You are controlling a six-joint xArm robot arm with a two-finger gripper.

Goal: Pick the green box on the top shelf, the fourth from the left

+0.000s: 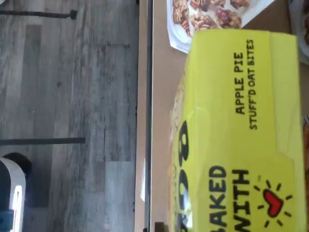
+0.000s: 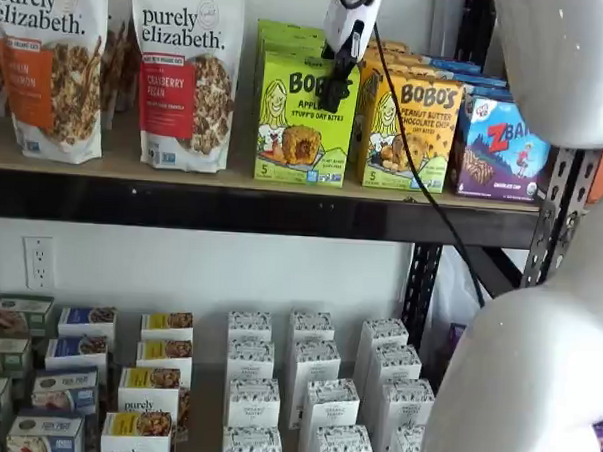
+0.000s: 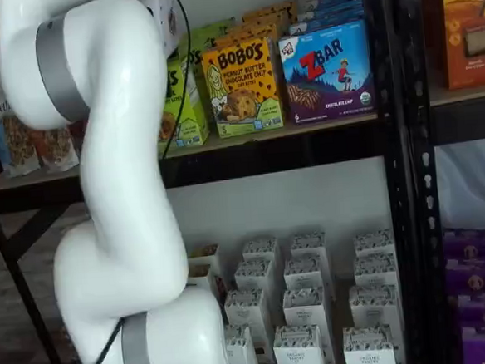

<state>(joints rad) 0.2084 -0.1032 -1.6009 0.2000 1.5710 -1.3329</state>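
The lime-green Bobo's Apple Pie box (image 2: 294, 131) stands on the top shelf (image 2: 134, 169), a tan board with a black front beam. In a shelf view, my gripper (image 2: 331, 103) hangs from above, its black fingers (image 2: 337, 77) in front of the box's upper right corner. No gap between them shows. The wrist view shows the box's top panel (image 1: 241, 125) from close up, with the shelf board (image 1: 161, 121) beside it. In a shelf view the arm hides most of the box (image 3: 189, 111) and the fingers.
A yellow-orange Bobo's peanut butter box (image 2: 411, 131) stands right of the green box, then a blue ZBar box (image 2: 505, 150). Granola bags (image 2: 183, 71) stand to its left. Small white boxes (image 2: 314, 387) fill the lower level. My white arm (image 2: 549, 297) fills the right foreground.
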